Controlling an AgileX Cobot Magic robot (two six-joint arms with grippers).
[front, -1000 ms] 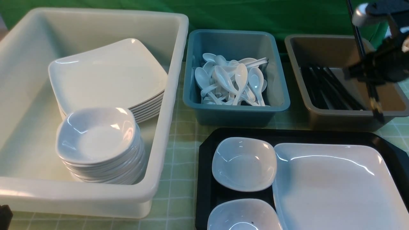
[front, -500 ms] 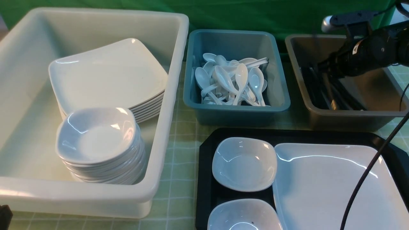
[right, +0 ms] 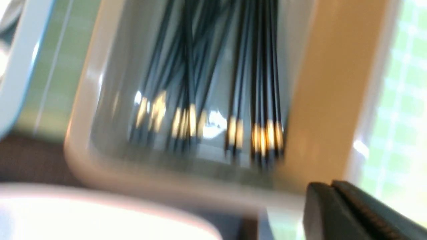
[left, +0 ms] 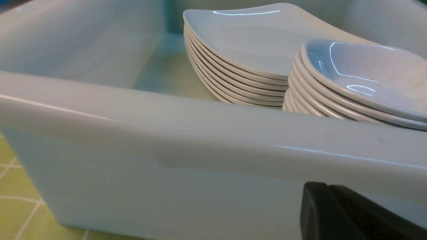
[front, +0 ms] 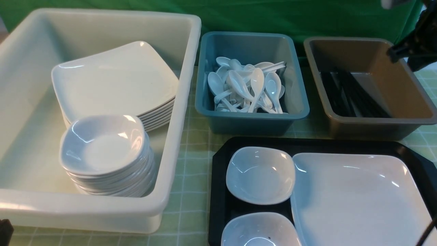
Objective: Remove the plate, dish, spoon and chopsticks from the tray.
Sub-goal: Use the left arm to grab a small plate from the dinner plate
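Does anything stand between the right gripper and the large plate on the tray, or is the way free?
Nothing visible blocks it. The right gripper, shut and empty, hangs above the brown tub's right side; the plate lies bare on the tray nearer the robot. Only the tub's near wall stands between them, lower than the gripper.

Front camera: on the robot's own side, central, raised, facing forward and down; middle range, covering a large white plastic tub [front: 102, 212], a brown rectangular plastic tub [front: 372, 128] and a black rectangular plastic tray [front: 218, 191]. Left wrist camera: low, very close outside the white tub [left: 166, 173], looking level across its rim; shares that tub's interior with the front view. Right wrist camera: above and close, looking down into the brown tub [right: 320, 100], blurred; shares it with the front view.
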